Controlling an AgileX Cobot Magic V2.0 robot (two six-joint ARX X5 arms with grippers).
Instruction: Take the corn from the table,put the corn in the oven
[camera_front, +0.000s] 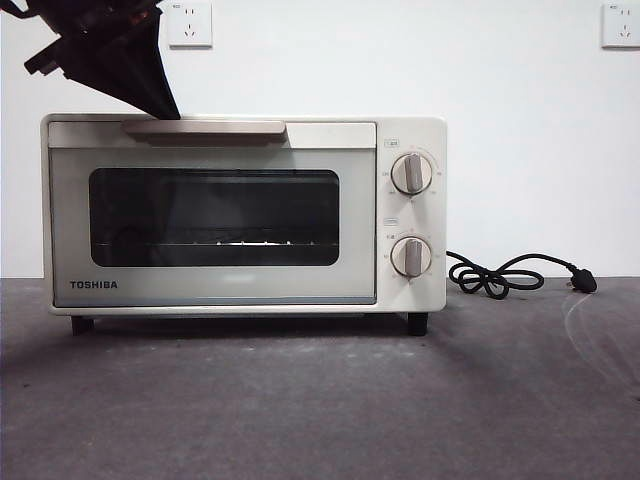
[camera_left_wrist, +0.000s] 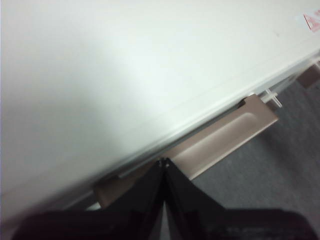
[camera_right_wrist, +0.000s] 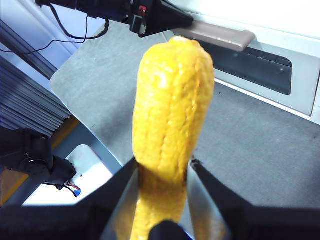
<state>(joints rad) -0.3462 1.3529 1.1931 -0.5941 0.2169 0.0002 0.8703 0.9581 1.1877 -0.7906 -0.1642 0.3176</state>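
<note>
The cream-white oven (camera_front: 240, 215) stands on the dark grey table (camera_front: 320, 400) with its door closed. My left gripper (camera_front: 165, 108) comes down from the upper left, and its shut jaws (camera_left_wrist: 163, 162) meet in a point against the left part of the beige door handle (camera_left_wrist: 220, 137). The yellow corn (camera_right_wrist: 172, 110) stands upright between the jaws of my right gripper (camera_right_wrist: 164, 161), which is shut on its lower half, held above the table in front of the oven. Corn and right gripper do not show in the front view. The left gripper (camera_right_wrist: 170, 19) also shows in the right wrist view.
Two round knobs (camera_front: 411, 173) sit on the oven's right panel. A black cord with plug (camera_front: 500, 275) lies coiled on the table to the oven's right. Wall sockets (camera_front: 190, 22) hang behind. The table's rounded corner (camera_right_wrist: 67, 82) shows in the right wrist view.
</note>
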